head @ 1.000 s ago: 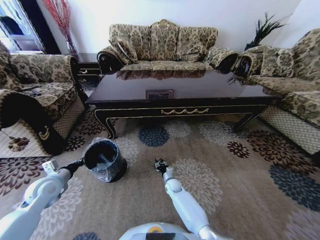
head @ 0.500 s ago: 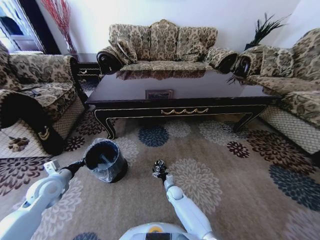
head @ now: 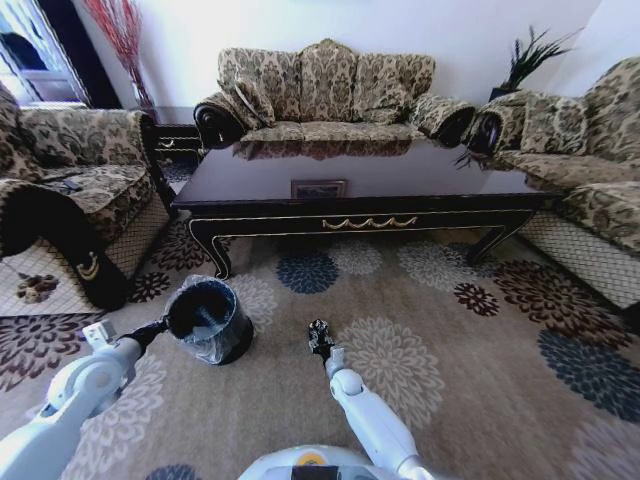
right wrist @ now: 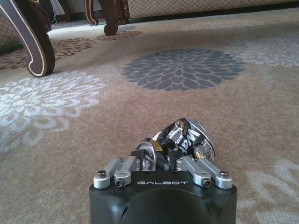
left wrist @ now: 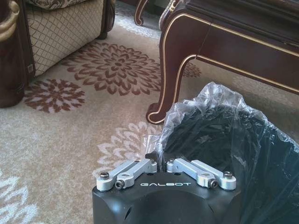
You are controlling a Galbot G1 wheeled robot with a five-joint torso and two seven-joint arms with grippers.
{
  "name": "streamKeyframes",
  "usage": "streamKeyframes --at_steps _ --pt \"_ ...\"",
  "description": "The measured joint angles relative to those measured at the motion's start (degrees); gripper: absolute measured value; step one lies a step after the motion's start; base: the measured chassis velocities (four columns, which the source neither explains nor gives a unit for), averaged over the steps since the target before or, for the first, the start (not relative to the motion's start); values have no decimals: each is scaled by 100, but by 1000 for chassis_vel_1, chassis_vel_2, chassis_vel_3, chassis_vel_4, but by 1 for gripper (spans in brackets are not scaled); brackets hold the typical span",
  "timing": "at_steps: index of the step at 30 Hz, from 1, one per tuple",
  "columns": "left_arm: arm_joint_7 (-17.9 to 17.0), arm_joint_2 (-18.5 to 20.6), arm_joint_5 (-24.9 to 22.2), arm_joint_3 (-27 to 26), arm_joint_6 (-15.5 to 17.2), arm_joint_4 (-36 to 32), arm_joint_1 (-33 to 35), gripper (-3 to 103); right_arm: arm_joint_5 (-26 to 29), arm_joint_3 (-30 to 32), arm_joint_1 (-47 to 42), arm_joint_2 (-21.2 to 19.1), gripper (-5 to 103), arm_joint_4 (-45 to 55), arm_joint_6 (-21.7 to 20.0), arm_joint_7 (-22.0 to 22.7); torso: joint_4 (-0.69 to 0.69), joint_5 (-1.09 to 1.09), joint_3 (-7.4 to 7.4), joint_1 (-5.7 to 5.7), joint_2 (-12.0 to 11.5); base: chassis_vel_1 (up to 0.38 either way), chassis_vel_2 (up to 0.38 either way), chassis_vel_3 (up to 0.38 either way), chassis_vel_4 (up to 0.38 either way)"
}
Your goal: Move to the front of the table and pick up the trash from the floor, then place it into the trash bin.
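Observation:
A small crushed dark ball of trash (right wrist: 187, 137) with silver print sits between the fingers of my right gripper (right wrist: 161, 156), just above the floor (head: 450, 350). In the head view the right gripper (head: 320, 336) hangs over the flowered carpet, right of the trash bin (head: 228, 345). The bin is black and lined with a shiny bag (left wrist: 261, 154). My left gripper (head: 160, 326) rests at the bin's left rim, its fingers drawn together on the bag's edge (left wrist: 161, 149). The dark table (head: 360, 175) with gold trim stands just beyond.
Patterned sofas stand left (head: 70, 200), behind (head: 325, 95) and right (head: 590, 170) of the table. A curved table leg (left wrist: 170, 70) is close behind the bin. Open carpet lies to the right of my right arm.
My right gripper dipped toward the carpet and now sits still, with the trash in it. The left arm and the bin have barely shifted.

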Motion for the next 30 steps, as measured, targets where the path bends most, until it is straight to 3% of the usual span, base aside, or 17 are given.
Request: streamKeyframes --at_steps 2,5,12,19,27,30 --pt "-4 -6 5 3 0 -2 1 4 -16 0 -13 13 21 0 -1 9 0 0 0 0 0 0 0 0 0" --pt "-6 -7 13 14 0 -6 1 4 -19 4 -32 17 13 15 -9 30 1 0 0 0 0 0 0 0 0" --pt "-21 13 114 235 0 -31 -59 4 206 34 -132 -153 12 484 -132 188 1 1 0 0 0 0 0 0 0" --pt "-139 93 409 1046 65 23 -369 4 1115 233 -586 -838 12 2536 -623 587 0 2 0 0 0 0 0 0 0" --pt "-300 142 566 1877 162 104 -899 4 1622 409 -1197 -1563 12 4832 -1041 786 -4 1 0 0 0 0 0 0 0" --pt "-393 90 576 1978 206 -44 -904 4 1733 240 -1358 -1993 12 5669 -1178 808 2 1 0 0 0 0 0 0 0"
